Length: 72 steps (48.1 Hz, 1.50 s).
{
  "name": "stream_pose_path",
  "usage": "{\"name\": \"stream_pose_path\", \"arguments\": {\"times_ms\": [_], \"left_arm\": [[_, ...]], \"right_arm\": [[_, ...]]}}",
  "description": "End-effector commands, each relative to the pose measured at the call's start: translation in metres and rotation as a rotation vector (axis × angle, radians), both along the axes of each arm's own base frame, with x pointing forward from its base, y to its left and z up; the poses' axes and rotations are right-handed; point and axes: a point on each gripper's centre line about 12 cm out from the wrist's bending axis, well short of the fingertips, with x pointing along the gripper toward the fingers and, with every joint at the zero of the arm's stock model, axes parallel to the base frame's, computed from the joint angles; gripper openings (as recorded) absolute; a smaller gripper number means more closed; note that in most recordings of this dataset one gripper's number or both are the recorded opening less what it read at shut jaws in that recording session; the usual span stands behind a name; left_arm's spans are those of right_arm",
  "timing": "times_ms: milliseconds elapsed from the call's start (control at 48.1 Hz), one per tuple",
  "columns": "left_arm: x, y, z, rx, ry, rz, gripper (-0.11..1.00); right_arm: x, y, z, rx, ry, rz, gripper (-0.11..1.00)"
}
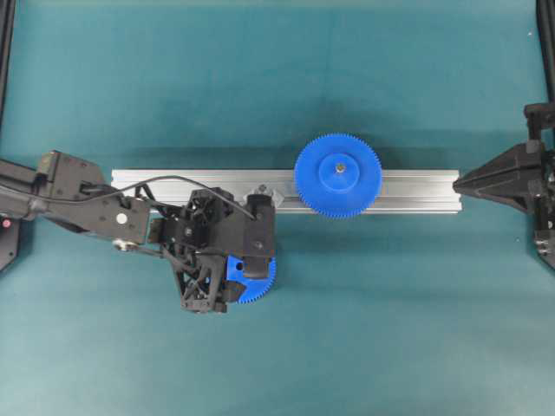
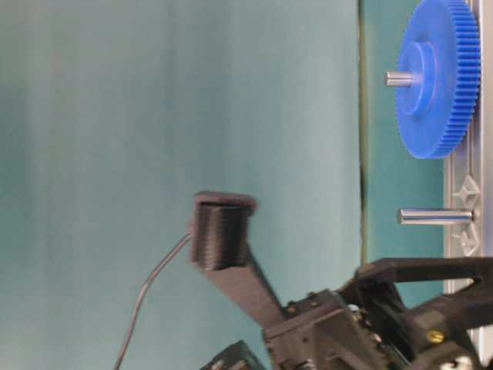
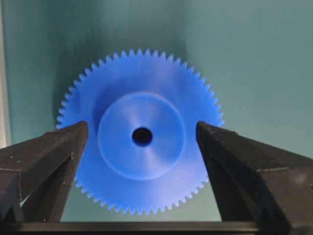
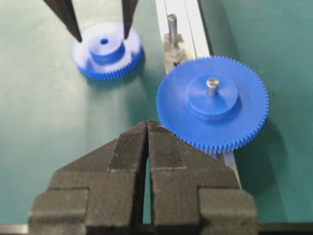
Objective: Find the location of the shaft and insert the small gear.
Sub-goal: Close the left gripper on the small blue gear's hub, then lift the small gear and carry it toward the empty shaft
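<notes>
The small gear lies flat on the green mat, hub up, its dark centre hole showing. My left gripper hangs over it, open, one fingertip on each side of the hub with a gap on both sides. From above, the small gear peeks out under the left gripper, just in front of the rail. The shaft stands bare on its silver mount on the rail, between the small gear and the large gear. My right gripper is shut and empty, short of the large gear.
The large blue gear sits on its own pin on the long aluminium rail, right of the bare shaft. The right gripper points at the rail's right end. Black frame posts stand at the table's corners.
</notes>
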Motion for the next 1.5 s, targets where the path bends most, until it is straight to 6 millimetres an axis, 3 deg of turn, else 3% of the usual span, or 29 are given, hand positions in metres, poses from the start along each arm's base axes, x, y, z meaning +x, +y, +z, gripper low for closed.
{"name": "stream_pose_path", "arguments": {"times_ms": [0, 893, 1060, 1205, 1475], "left_arm": [[0.005, -0.003, 0.012, 0.001, -0.033, -0.011, 0.93], [0.000, -0.007, -0.010, 0.017, 0.078, -0.021, 0.92], [0.000, -0.007, -0.009, 0.020, 0.092, -0.022, 0.85], [0.003, -0.007, -0.006, 0.019, 0.083, -0.022, 0.66], [0.003, -0.007, -0.006, 0.018, 0.081, -0.022, 0.66]], "right_arm": [[0.001, 0.000, 0.003, 0.005, -0.006, -0.005, 0.02], [-0.001, 0.000, 0.001, 0.006, 0.003, -0.004, 0.02], [-0.001, 0.000, 0.000, 0.006, 0.006, -0.004, 0.02], [-0.001, 0.000, -0.001, 0.007, 0.008, -0.005, 0.02], [-0.001, 0.000, -0.001, 0.006, 0.008, -0.004, 0.02]]}}
